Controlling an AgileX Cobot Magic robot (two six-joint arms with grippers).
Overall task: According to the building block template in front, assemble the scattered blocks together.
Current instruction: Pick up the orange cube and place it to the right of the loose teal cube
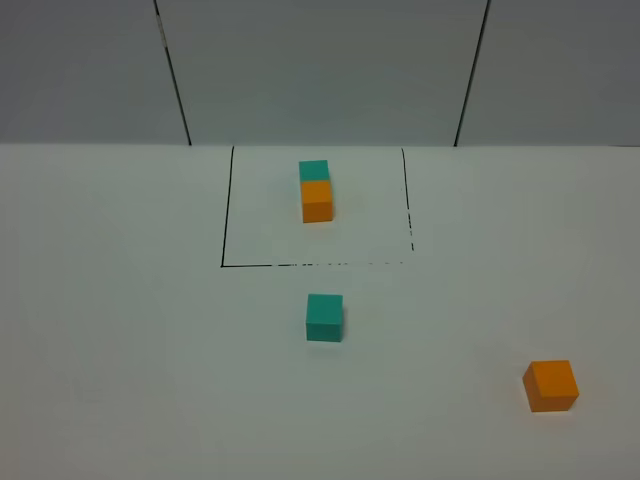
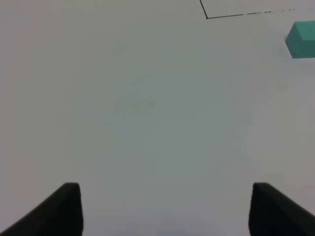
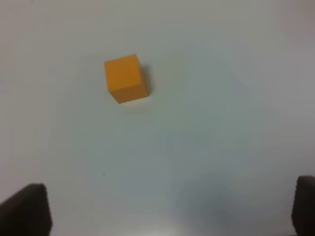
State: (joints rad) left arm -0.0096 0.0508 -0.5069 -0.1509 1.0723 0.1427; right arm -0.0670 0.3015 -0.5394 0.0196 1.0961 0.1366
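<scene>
White counter (image 1: 120, 380) is carrying teal cube (image 1: 324, 317) and orange cube (image 1: 551, 386); template pair (image 1: 316, 190) is showing only overhead; left gripper (image 2: 165, 201) and right gripper (image 3: 170, 201) are standing parted, empty.

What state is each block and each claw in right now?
Template pair: joined, inside the black frame.
Loose teal cube: alone, outside the frame, untouched.
Loose orange cube: alone, apart from teal, untouched.
Left gripper: open, empty.
Right gripper: open, empty.

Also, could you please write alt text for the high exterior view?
A loose teal cube sits on a white table just outside a black-lined rectangle framing a joined teal-and-orange pair; an orange cube lies off to the right.
</scene>
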